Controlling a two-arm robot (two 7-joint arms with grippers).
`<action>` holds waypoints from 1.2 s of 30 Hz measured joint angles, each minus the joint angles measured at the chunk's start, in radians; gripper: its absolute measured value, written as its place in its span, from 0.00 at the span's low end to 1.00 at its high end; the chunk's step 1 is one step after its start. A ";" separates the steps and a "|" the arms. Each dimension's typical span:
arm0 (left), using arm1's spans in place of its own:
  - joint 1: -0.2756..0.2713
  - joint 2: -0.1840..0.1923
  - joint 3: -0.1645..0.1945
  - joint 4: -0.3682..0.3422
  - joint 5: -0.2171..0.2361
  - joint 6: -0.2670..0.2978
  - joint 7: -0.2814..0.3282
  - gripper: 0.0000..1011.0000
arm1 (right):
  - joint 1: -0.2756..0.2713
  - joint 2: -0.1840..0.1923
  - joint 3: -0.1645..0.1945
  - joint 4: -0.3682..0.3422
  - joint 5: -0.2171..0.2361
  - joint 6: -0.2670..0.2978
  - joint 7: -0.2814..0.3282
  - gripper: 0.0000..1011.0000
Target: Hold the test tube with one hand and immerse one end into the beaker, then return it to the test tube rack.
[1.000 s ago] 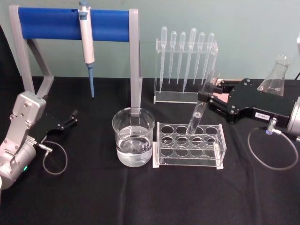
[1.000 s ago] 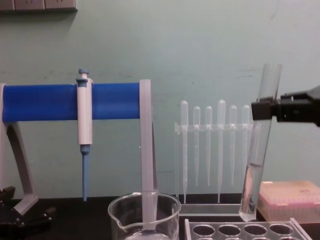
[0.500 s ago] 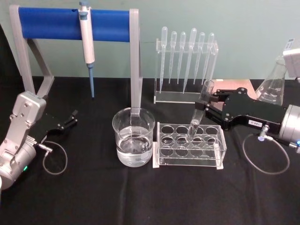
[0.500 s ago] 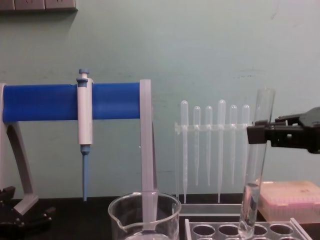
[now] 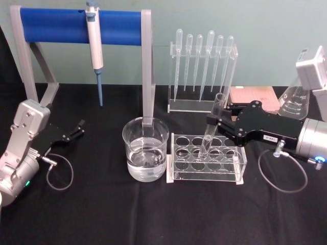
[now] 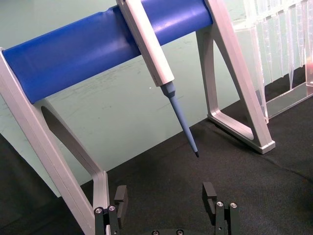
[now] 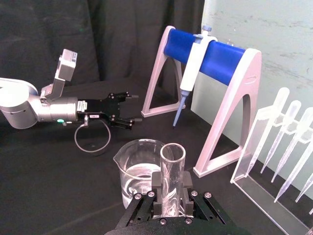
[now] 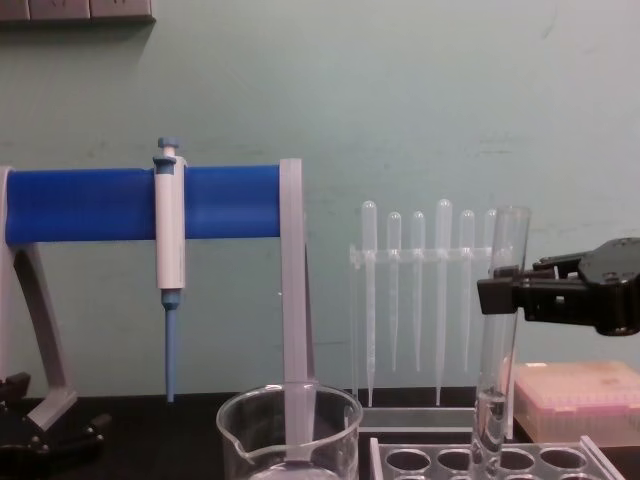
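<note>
Right end effector (image 5: 210, 122) grips test tube (image 5: 211, 127) — near-upright, mouth up.

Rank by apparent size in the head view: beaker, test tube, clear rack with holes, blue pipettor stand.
1. Blue pipettor stand, largest by far.
2. Clear rack with holes.
3. Beaker, narrower than the rack.
4. Test tube, thinnest, held by the right gripper.

The stand sits farthest back, yet looks biggest.

**Four cameras covering one bench**

The head camera is looking down from above at the whole black table (image 5: 153, 214). The chest camera is sitting low, facing the far wall. Both are sharing the blue stand (image 5: 82, 26) and beaker (image 8: 290, 435). The left wrist camera is viewing that stand closely; the right wrist camera is facing leftward across the beaker.
</note>
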 joint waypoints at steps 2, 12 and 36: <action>0.000 0.000 0.000 0.000 0.000 0.000 0.000 0.99 | 0.002 -0.004 -0.003 0.004 -0.006 0.000 0.000 0.23; 0.000 0.000 0.000 0.000 0.000 0.000 0.000 0.99 | 0.008 -0.019 -0.013 0.021 -0.034 -0.003 0.000 0.23; 0.000 0.000 0.000 0.000 0.000 0.000 0.000 0.99 | -0.004 -0.065 -0.033 0.089 -0.083 -0.039 0.011 0.23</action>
